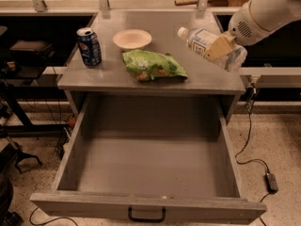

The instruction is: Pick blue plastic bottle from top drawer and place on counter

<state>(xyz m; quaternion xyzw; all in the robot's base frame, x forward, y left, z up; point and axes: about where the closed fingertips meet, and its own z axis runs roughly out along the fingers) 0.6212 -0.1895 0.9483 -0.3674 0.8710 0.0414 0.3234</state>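
Observation:
My gripper [217, 47] reaches in from the upper right and is shut on the blue plastic bottle [200, 41], a clear pale bottle with a white cap and printed label. The bottle lies tilted, cap pointing up-left, over the right end of the counter [117, 74]; whether it touches the surface I cannot tell. One tan finger [218, 46] crosses its middle. The top drawer [150, 164] is pulled fully open below the counter and holds nothing. Its black handle [146, 215] shows on the front panel.
On the counter stand a dark blue soda can [89, 47] at the left, a white bowl [132, 38] at the back middle and a green chip bag [153, 66] in the middle. Cables [254, 160] lie on the floor at right; dark equipment [19, 79] stands at left.

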